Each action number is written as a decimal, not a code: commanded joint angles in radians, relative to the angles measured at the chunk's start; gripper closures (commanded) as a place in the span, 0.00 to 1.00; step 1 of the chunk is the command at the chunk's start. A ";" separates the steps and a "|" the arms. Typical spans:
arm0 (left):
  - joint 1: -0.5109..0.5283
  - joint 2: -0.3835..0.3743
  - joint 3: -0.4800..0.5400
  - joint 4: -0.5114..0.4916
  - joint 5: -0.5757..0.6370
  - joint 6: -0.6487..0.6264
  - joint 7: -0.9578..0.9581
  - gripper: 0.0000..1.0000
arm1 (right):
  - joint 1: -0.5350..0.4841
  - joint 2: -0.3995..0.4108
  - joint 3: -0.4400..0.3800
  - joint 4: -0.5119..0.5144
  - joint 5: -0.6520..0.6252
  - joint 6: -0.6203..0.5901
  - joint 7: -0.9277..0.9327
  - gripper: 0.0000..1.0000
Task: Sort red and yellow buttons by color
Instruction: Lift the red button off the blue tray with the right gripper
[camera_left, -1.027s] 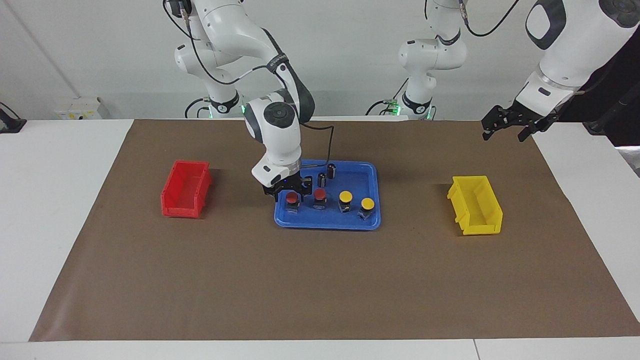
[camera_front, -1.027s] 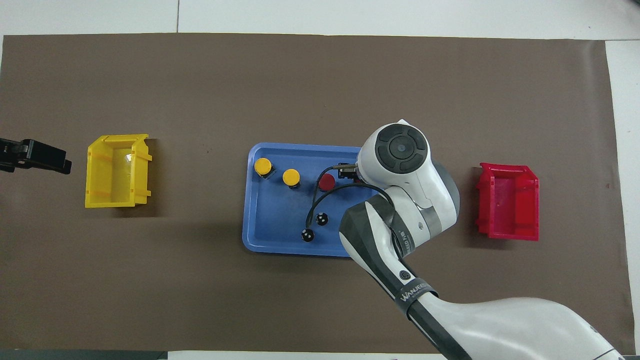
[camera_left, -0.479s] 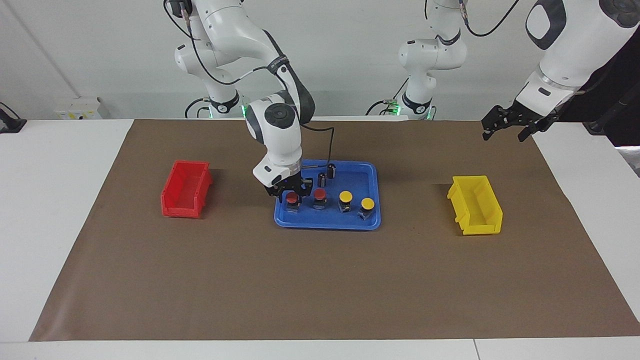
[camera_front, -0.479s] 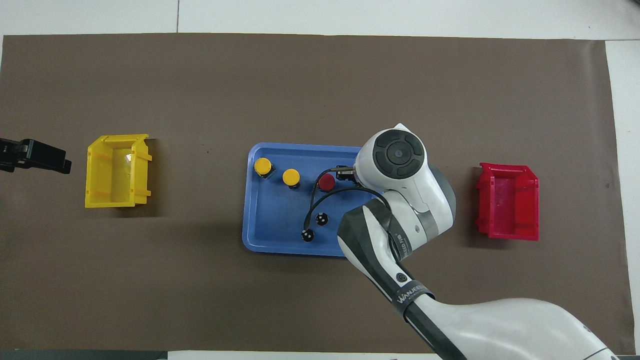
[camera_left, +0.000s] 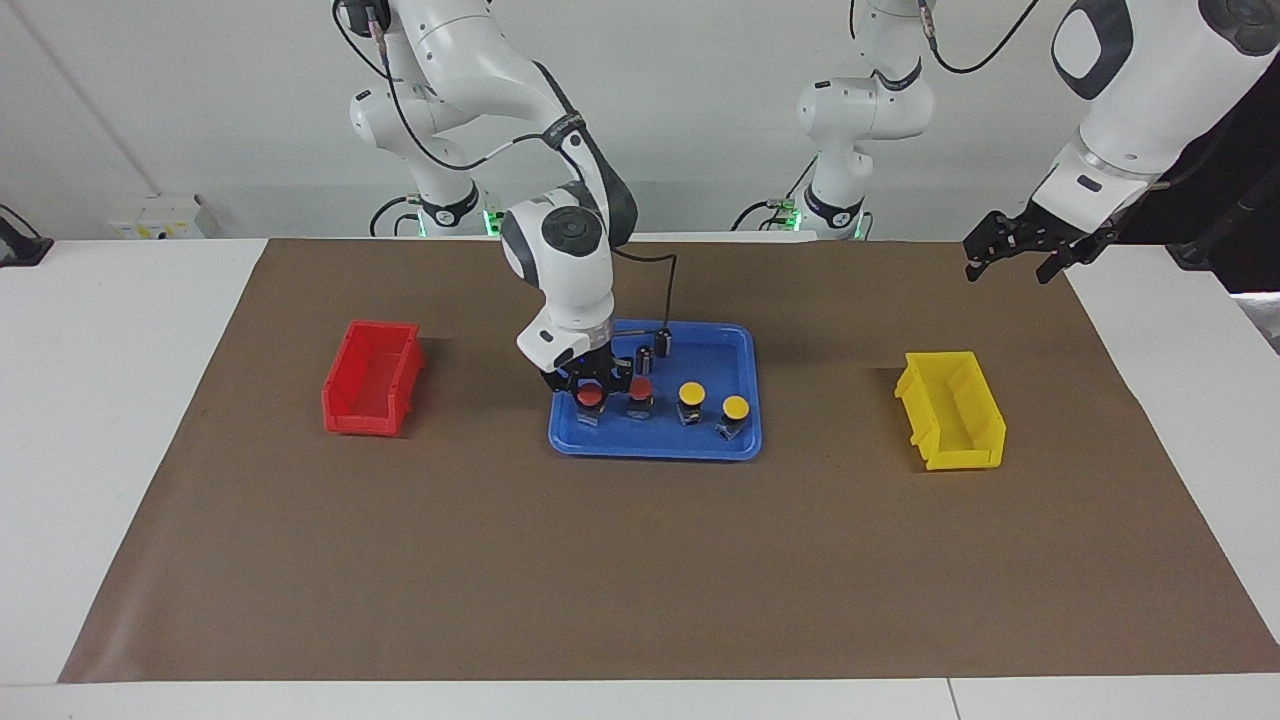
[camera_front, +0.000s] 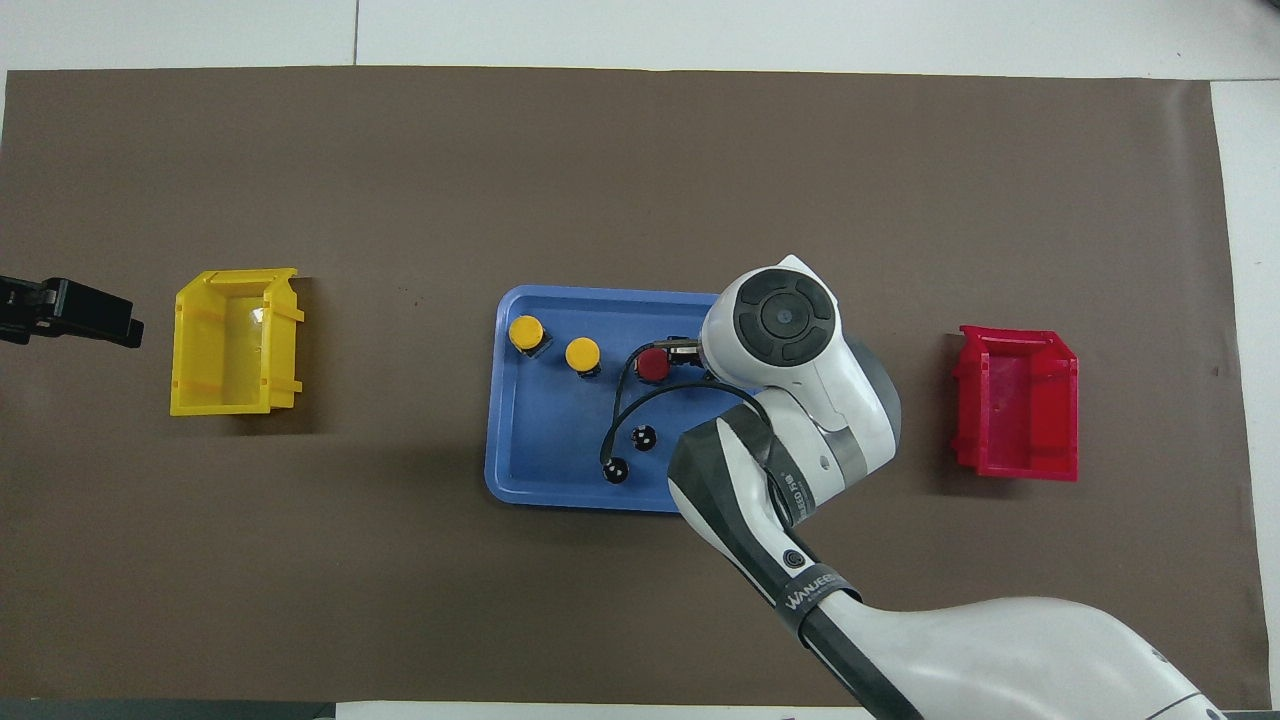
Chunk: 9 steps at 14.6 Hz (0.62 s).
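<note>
Four buttons stand in a row in the blue tray (camera_left: 655, 445). My right gripper (camera_left: 590, 386) is low in the tray with a finger on each side of the red button (camera_left: 588, 397) at the right arm's end of the row; the fingers are closing. The second red button (camera_left: 640, 390) stands beside it, then two yellow buttons (camera_left: 690, 392) (camera_left: 736, 406). In the overhead view the right wrist hides the gripper and the first red button; the other red button (camera_front: 654, 365) and the yellow ones (camera_front: 582, 352) (camera_front: 526, 332) show. My left gripper (camera_left: 1018, 248) waits open in the air.
Two dark capless cylinders (camera_left: 645, 358) (camera_left: 663, 342) stand in the tray nearer to the robots than the row. A red bin (camera_left: 370, 378) sits toward the right arm's end, a yellow bin (camera_left: 950, 410) toward the left arm's end, on a brown mat (camera_left: 640, 570).
My right gripper has come down and shifted slightly toward the left arm's end, so its fingers now straddle the red button. The left arm has not moved.
</note>
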<state>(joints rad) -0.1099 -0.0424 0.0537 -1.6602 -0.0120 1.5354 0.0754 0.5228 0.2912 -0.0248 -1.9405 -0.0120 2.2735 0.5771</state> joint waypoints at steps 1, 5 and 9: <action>0.001 -0.016 0.000 -0.015 0.014 -0.001 0.001 0.00 | -0.039 -0.017 0.006 0.085 0.012 -0.112 -0.014 0.87; 0.001 -0.016 0.000 -0.015 0.014 -0.001 0.001 0.00 | -0.153 -0.183 0.006 0.101 0.012 -0.294 -0.168 0.87; 0.001 -0.016 0.000 -0.015 0.014 -0.001 0.001 0.00 | -0.393 -0.416 0.005 -0.107 0.061 -0.362 -0.510 0.87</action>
<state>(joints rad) -0.1099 -0.0424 0.0537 -1.6602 -0.0120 1.5354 0.0754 0.2442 0.0154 -0.0315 -1.8654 -0.0039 1.8887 0.2243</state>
